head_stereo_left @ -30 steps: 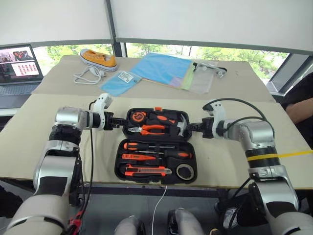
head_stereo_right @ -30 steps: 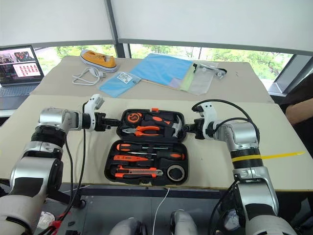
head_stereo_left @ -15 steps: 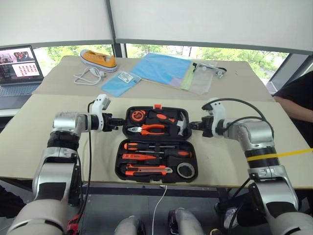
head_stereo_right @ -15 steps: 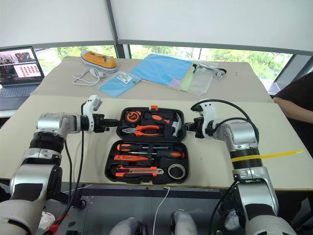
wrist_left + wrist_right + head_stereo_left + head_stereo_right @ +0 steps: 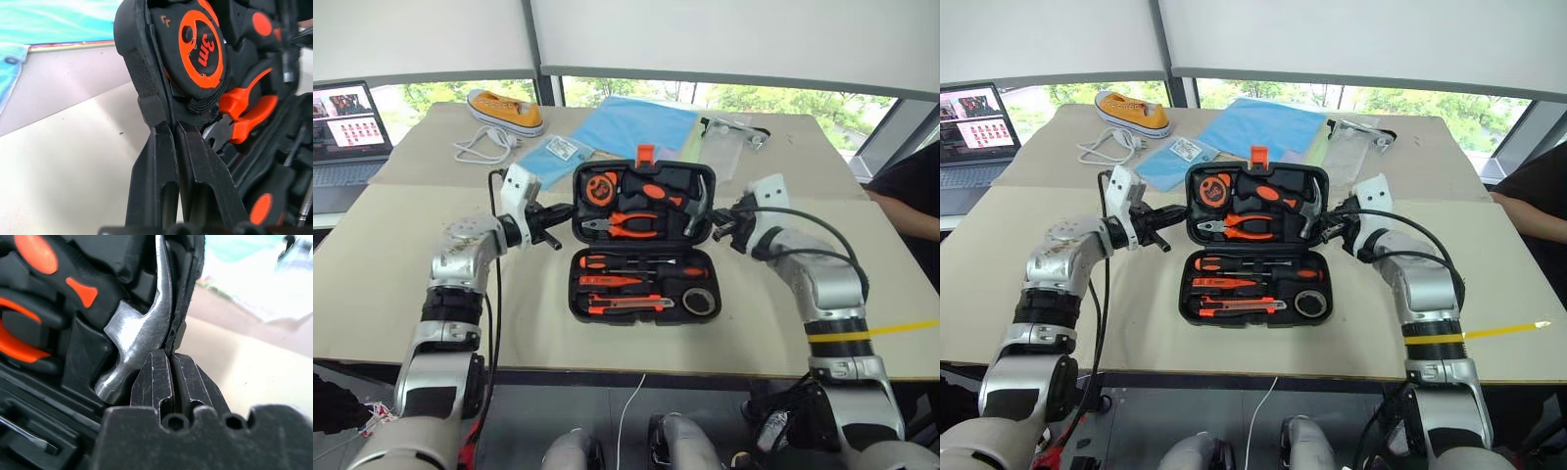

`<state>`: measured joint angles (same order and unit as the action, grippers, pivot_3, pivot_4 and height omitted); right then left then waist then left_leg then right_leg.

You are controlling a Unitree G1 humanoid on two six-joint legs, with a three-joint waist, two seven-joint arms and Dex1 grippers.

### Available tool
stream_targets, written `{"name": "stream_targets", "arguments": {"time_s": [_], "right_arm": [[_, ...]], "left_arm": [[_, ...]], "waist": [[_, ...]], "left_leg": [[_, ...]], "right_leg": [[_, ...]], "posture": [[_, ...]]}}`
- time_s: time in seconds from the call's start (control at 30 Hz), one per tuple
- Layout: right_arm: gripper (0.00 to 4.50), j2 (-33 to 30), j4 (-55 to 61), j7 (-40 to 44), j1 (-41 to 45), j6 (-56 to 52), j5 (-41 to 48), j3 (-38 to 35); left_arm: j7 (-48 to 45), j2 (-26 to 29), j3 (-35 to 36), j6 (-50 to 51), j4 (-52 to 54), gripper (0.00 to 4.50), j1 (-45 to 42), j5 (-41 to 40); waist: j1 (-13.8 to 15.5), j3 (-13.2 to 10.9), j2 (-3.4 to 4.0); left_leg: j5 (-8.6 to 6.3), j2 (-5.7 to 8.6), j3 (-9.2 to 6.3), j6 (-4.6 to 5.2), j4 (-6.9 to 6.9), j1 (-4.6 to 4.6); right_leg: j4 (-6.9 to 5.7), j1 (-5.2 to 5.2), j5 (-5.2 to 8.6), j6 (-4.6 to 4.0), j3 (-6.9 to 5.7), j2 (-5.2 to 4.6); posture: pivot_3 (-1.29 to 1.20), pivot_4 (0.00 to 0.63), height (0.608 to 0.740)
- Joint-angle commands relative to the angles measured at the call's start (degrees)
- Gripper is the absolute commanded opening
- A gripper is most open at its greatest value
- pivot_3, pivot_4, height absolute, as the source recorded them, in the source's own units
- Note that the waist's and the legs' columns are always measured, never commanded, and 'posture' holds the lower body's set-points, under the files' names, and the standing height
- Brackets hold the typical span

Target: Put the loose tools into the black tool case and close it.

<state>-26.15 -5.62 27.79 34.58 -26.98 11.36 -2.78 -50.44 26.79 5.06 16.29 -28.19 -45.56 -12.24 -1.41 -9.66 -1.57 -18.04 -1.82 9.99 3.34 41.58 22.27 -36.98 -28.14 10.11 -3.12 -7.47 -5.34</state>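
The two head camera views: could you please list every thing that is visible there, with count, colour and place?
Tool case: one, black, open at table centre, lid half raised.
Screwdrivers: three, orange and black, in the case's near half.
Utility knife: one, orange and black, front recess.
Tape roll: one, dark, front right recess.
Pliers: one, orange handles, in the lid.
Hammer: one, steel head, in the lid.
Tape measure: one, orange and black, lid's left.
Shoe: one, orange, far left.
Blue sheets: a few, behind the case.
Laptop: one, grey, far left.
Left tool: shut, at the lid's left edge.
Right tool: shut, at the lid's right edge.
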Motion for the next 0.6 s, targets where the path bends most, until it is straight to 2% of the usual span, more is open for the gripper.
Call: {"name": "stream_targets", "arguments": {"time_s": [0.03, 0.13, 0.23, 0.3, 0.37, 0.4, 0.43, 0.47, 0.53, 0.6], "right_arm": [[0.05, -0.77, 4.15, -3.27, -7.26, 15.74, -7.37, 1.93], [0.05, -1.59, 5.02, -5.51, -12.56, 25.30, -11.13, 2.06], [0.05, -2.30, 6.48, -6.09, -17.79, 29.53, -11.26, -0.23], [0.72, -3.65, 8.54, -4.85, -21.62, 32.14, -11.23, -1.16], [1.17, -4.56, 10.28, -3.94, -24.28, 32.81, -10.48, -1.96], [1.62, -5.45, 11.99, -3.20, -26.09, 32.54, -9.61, -2.91], [1.79, -6.48, 13.91, -2.10, -27.82, 31.67, -8.35, -4.03], [2.26, -7.74, 16.26, -0.54, -29.77, 30.73, -6.50, -5.58], [2.96, -10.77, 20.74, 3.95, -33.72, 27.67, -2.46, -8.09], [3.62, -12.22, 24.69, 5.94, -35.61, 18.08, 4.81, -10.75]], "left_arm": [[6.28, 0.66, -0.81, -13.19, 6.03, 0.00, 5.75, 5.40], [12.12, 1.24, -0.64, -19.62, 9.76, 0.00, 10.59, 8.98], [17.10, 1.42, 2.15, -19.46, 14.28, 0.00, 15.38, 8.83], [17.86, 2.16, 3.66, -17.63, 17.42, 0.68, 18.46, 7.46], [18.12, 2.94, 4.41, -16.80, 19.87, 1.14, 20.73, 6.71], [18.28, 3.72, 5.53, -15.03, 21.69, 1.60, 22.14, 5.91], [18.17, 4.79, 6.86, -13.11, 23.39, 1.76, 23.42, 5.02], [17.55, 6.21, 8.51, -10.34, 25.22, 2.21, 24.90, 3.67], [15.03, 9.46, 11.62, -5.56, 28.38, 2.90, 27.95, 0.39], [13.21, 12.64, 14.18, 1.08, 28.25, 3.58, 28.67, -3.02]], "waist": [[-0.03, 0.01, 0.00], [-0.05, 0.02, 0.00], [0.01, 0.02, -0.01], [0.05, 0.02, -0.01], [-0.10, 0.02, -0.01], [-0.36, 0.02, -0.01], [-0.66, 0.01, -0.02], [-0.77, 0.01, -0.02], [-0.74, 0.00, -0.02], [-0.48, 0.00, -0.03]], "left_leg": [[0.00, 0.00, 0.01, 0.00, -0.02, -0.03], [0.00, 0.02, 0.09, -0.01, -0.19, -0.31], [0.05, -0.03, 0.19, -0.10, -0.25, -0.81], [0.08, -0.12, 0.18, -0.18, -0.32, -1.22], [0.12, -0.18, 0.17, -0.25, -0.34, -1.34], [0.12, -0.23, 0.18, -0.26, -0.38, -1.42], [0.14, -0.26, 0.18, -0.29, -0.47, -1.50], [0.19, -0.28, 0.18, -0.36, -0.55, -1.54], [0.29, -0.39, 0.17, -0.52, -0.68, -1.72], [0.32, -0.53, 0.13, -0.58, -0.80, -1.84]], "right_leg": [[0.03, 0.01, 0.00, 0.00, 0.03, 0.02], [0.07, 0.14, 0.01, 0.02, 0.25, 0.00], [0.20, 0.49, 0.06, 0.09, 0.48, -0.02], [0.21, 0.92, 0.31, 0.38, 0.56, -0.02], [0.21, 1.02, 0.37, 0.34, 0.61, -0.17], [0.19, 1.03, 0.37, 0.34, 0.67, -0.20], [0.15, 1.04, 0.37, 0.34, 0.75, -0.21], [0.09, 1.03, 0.37, 0.34, 0.77, -0.20], [0.03, 1.08, 0.37, 0.34, 0.81, -0.14], [-0.01, 1.13, 0.45, 0.24, 0.80, -0.08]], "posture": [[0.00, 0.150, 0.718], [0.00, 0.150, 0.718], [0.00, 0.150, 0.718], [0.00, 0.150, 0.718], [0.00, 0.150, 0.718], [0.00, 0.150, 0.718], [0.00, 0.150, 0.718], [0.00, 0.150, 0.718], [0.00, 0.150, 0.718], [0.00, 0.150, 0.718]]}}
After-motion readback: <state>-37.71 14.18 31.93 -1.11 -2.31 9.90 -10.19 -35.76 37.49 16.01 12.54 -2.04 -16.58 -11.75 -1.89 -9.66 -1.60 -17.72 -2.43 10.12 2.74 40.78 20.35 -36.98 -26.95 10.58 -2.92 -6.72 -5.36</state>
